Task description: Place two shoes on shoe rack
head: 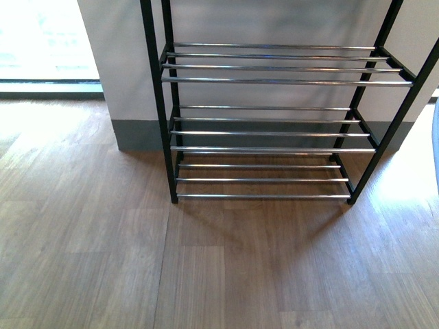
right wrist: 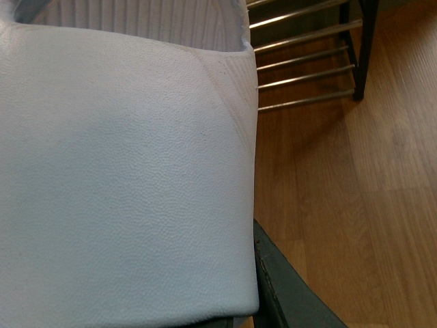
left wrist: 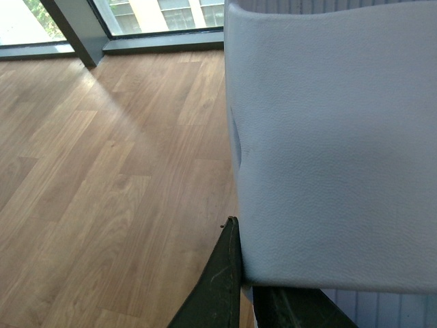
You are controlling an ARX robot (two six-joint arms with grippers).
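The front camera is looking from the robot's body, tilted downward, at the nearby shoe rack (head: 267, 130) on the wood floor (head: 89, 260). Both wrist cameras are pressing close against a white pebbled surface (left wrist: 328, 150). The right wrist view is sharing the rack's corner and the floor with the front view.

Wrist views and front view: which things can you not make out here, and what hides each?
1. Shoe rack, front view: top cut off by the frame edge.
2. Left wrist view: a close white surface hides part of the left gripper; open or shut unclear.
3. Right wrist view: a like white surface hides the right gripper beyond one finger.
4. Shoes: none recognisable whole in any view.
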